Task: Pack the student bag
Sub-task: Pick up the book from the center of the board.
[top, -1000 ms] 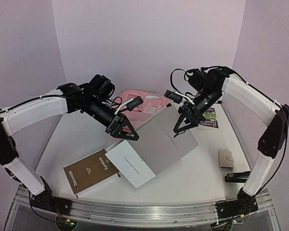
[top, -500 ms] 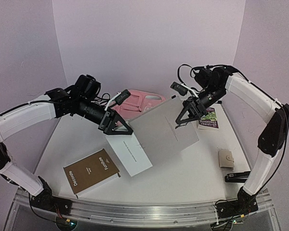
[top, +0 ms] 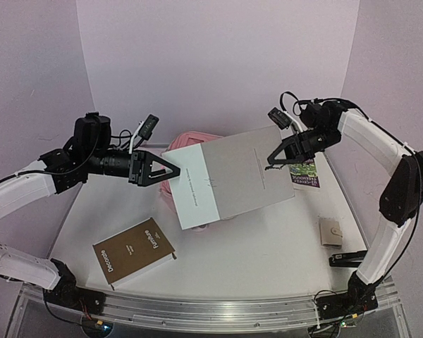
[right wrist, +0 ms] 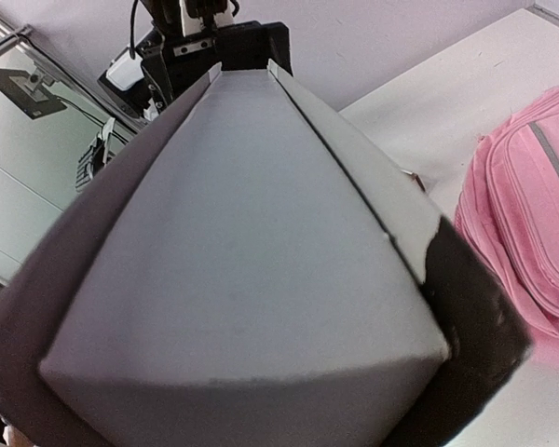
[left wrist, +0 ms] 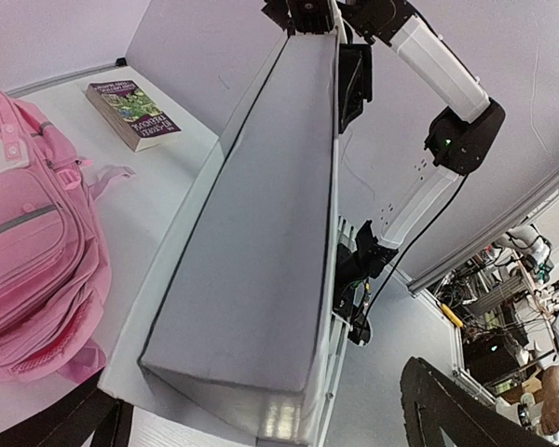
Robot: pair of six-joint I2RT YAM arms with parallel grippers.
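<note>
The pink student bag [top: 192, 136] lies at the back of the table, mostly hidden under a large grey-and-white book [top: 229, 176] held tilted in the air above it. My right gripper [top: 277, 155] is shut on that book's right edge, and the cover [right wrist: 242, 242] fills the right wrist view, with the bag [right wrist: 531, 214] to one side. My left gripper [top: 170, 169] is open at the book's left end. In the left wrist view its dark fingers [left wrist: 456, 410] stand wide apart round the book's near end [left wrist: 252, 279], and the bag [left wrist: 28, 251] lies to the left.
A brown book titled Decorate [top: 134, 252] lies at the front left. A small colourful book [top: 304, 173] sits at the back right, also visible as the green book [left wrist: 130, 114]. A beige wallet [top: 330, 231] and a black stapler-like item [top: 348, 259] lie at the front right.
My left gripper opened, let go of the grey book and drew back to the left. The right gripper raised the book and carried it back over the bag.
</note>
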